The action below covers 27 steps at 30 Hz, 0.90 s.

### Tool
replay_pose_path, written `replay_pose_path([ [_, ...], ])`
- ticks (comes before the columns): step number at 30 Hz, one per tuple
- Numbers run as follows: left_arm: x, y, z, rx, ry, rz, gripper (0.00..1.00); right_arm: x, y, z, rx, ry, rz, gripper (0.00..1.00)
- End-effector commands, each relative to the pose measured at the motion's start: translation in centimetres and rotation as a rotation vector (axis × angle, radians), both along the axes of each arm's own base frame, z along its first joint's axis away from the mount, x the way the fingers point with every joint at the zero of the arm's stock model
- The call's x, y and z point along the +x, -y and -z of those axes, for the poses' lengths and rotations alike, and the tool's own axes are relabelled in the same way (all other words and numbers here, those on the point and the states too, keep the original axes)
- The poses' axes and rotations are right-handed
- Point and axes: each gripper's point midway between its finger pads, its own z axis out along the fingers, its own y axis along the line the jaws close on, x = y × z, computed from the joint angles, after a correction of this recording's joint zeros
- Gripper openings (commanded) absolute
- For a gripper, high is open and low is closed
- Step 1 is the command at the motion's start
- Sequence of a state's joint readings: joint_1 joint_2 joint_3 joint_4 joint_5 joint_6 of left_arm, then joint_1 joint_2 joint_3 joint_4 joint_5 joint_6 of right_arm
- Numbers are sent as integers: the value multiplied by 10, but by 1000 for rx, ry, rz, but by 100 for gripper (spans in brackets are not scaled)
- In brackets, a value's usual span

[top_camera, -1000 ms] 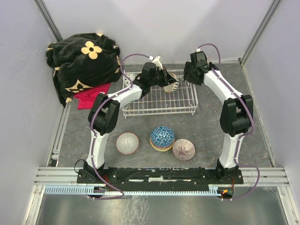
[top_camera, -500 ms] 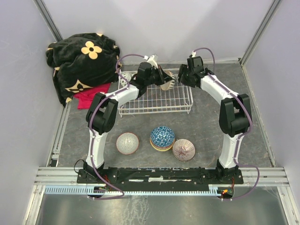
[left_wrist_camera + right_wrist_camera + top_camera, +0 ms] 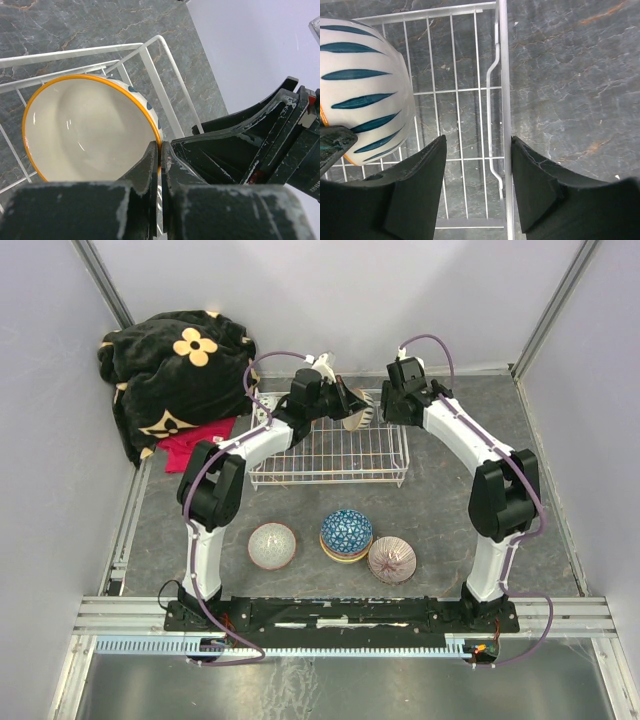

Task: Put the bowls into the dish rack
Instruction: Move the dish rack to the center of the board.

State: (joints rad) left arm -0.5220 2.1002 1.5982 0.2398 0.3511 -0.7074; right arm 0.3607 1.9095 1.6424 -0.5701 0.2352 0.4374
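My left gripper (image 3: 345, 406) is shut on the orange rim of a white bowl with teal stripes (image 3: 360, 416), holding it tilted over the far right corner of the white wire dish rack (image 3: 300, 462). In the left wrist view the fingertips (image 3: 152, 152) pinch the rim of the bowl (image 3: 85, 130). My right gripper (image 3: 477, 160) is open, its jaws on either side of the rack's right rim wire (image 3: 503, 75), with the striped bowl (image 3: 365, 85) to the left. A pink bowl (image 3: 272, 545), a blue bowl (image 3: 346, 531) stacked on a yellow one, and a purple-white bowl (image 3: 391, 559) sit on the table.
A black blanket with tan flowers (image 3: 175, 365) and a red cloth (image 3: 195, 447) lie at the far left beside the rack. Grey walls close in the table at the back and on both sides.
Both grippers have moved slightly left. The rack has shifted left with them. The left gripper still holds the striped bowl.
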Motion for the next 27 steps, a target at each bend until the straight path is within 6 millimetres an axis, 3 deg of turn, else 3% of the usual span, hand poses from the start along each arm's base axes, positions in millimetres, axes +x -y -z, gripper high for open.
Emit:
replay_pose_path([
  [1, -7, -2, -84, -101, 151, 23, 3, -2, 18, -13, -148, -5, 1, 57],
  [5, -11, -2, -86, -103, 148, 26, 3, -11, 37, -3, -242, -52, 30, 37],
  [13, -23, 8, -97, -94, 155, 56, 3, -24, 90, 3, -226, -86, 129, 36],
  [20, -29, 24, -95, -80, 149, 85, 3, -26, 122, -3, -222, -86, 194, 38],
  [24, -28, 29, -93, -70, 149, 98, 3, -24, 116, -13, -156, -53, 159, 47],
  [27, -25, 33, -90, -66, 156, 110, 3, -24, 100, -39, -67, 18, 105, 58],
])
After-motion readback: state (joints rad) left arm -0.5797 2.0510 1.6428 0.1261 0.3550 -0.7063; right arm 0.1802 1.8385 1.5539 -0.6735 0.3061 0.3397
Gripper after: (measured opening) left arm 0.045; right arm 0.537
